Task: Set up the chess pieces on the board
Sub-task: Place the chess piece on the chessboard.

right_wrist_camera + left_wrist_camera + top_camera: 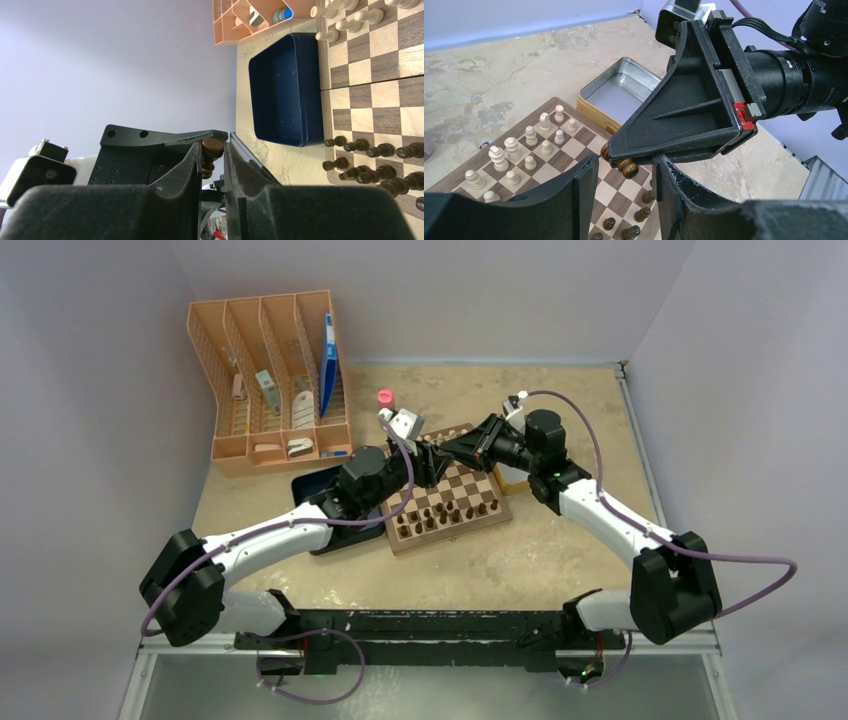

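The board point(468, 480) lies mid-table with rows of dark brown chess pieces point(445, 514) along its near edge. My right gripper point(447, 448) is shut on one dark brown piece point(214, 146), held in the air above the board's far half. The left wrist view shows that piece point(628, 168) sticking out from under the right fingers point(684, 115). My left gripper point(625, 166) is open, with one finger on each side of the held piece and not touching it. Cream pieces point(519, 150) stand on the board's far rows.
A dark blue box point(285, 95) lies left of the board, partly under my left arm. An open metal tin point(624, 90) sits right of the board. An orange desk organiser point(270, 370) stands at the back left, with a small pink object point(384, 397) near it.
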